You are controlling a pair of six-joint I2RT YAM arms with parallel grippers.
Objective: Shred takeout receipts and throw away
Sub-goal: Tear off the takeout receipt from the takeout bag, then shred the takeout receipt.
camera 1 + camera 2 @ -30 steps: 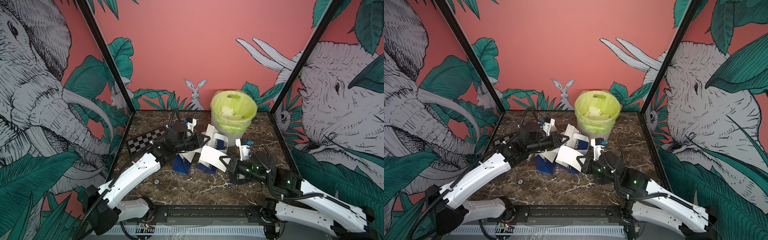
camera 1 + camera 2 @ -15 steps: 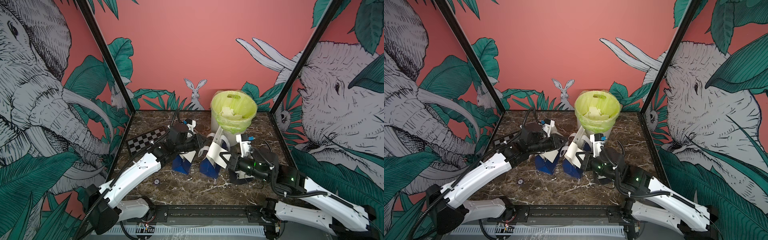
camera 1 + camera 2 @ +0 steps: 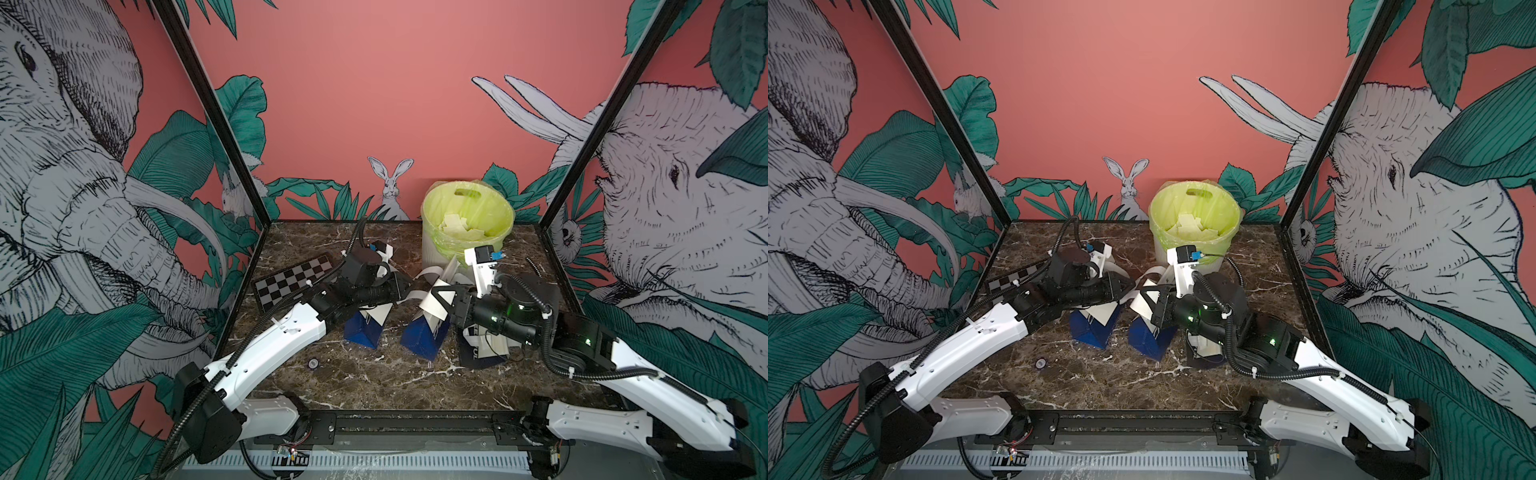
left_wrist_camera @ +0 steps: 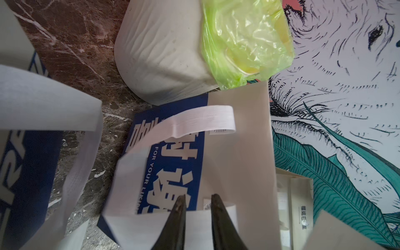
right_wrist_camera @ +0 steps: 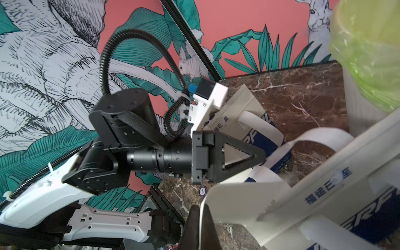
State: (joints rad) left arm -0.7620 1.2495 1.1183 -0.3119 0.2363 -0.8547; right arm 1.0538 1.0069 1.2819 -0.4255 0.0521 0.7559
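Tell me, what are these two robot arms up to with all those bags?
They are tearing up takeout receipts and binning them. The right gripper is shut on a white paper sheet, apparently a receipt, by the blue bags. The left gripper hangs slightly open over a bag. Torn paper pieces already lie in the green-lined bin.

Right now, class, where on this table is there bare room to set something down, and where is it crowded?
Bare: the front strip between the blue bags and the front rail, apart from a small round token; also the back edge between checkerboard and bin. Crowded: the middle, where bags, left arm and right arm meet.
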